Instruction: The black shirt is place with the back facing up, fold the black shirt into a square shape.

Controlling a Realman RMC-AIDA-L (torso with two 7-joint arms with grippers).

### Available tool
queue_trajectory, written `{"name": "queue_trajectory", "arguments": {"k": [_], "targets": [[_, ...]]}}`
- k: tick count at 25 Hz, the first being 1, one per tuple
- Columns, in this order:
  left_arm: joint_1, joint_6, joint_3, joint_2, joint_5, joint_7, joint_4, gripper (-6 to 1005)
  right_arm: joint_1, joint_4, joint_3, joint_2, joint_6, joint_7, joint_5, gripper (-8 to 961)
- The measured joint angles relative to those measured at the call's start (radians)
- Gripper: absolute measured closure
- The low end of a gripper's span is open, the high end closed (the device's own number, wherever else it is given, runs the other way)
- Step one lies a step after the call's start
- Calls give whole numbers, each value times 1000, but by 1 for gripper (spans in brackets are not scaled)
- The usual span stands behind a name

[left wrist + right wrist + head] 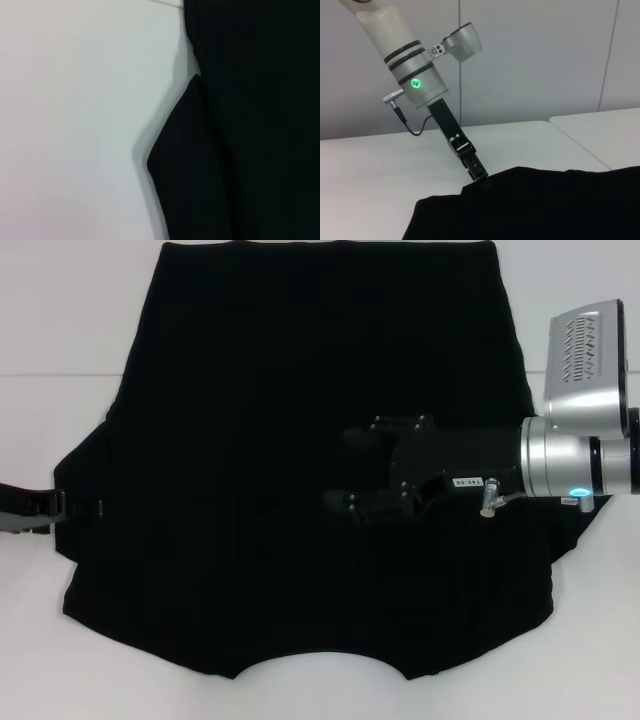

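Two grippers were at work on one black shirt, which lay spread flat on the white table and covered most of what we could see from the head camera. No letters showed on the upward face, and a curved neckline sat at the edge nearest us.

At our far left, the left gripper reached in from the side and met the shirt at its left sleeve. From the right wrist camera we saw that same gripper angled down with its tip pressed onto the edge of the cloth, which rose in a slight ridge there; we could not tell whether its fingers were clamped on the fabric or merely touching it. The left wrist camera showed only the sleeve's edge lying against the table.

Further right, the right gripper stretched in over the middle of the shirt, its two fingers spread apart and holding nothing.
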State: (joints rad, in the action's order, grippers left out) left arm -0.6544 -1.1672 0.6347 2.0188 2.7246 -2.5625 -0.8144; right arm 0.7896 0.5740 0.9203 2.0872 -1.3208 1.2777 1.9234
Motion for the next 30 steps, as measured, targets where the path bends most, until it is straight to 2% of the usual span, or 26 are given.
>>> {"name": "queue_trajectory", "arguments": {"k": [14,25,28,30], "targets": [[3,18,6,-4,4,7,23,204,-1,7,-2,-2,0,-5,0,63],[3,41,8,-6,19,8,29,679,-1,10,-12,-5,-3,-6,-1,72],[3,44,7,-5,21,8,29,900,-1,11,-13,-5,-4,-6,-1,73],[3,45,7,-4,21,9,29,913,-1,10,-14,-5,-4,-6,-1,72]]}}
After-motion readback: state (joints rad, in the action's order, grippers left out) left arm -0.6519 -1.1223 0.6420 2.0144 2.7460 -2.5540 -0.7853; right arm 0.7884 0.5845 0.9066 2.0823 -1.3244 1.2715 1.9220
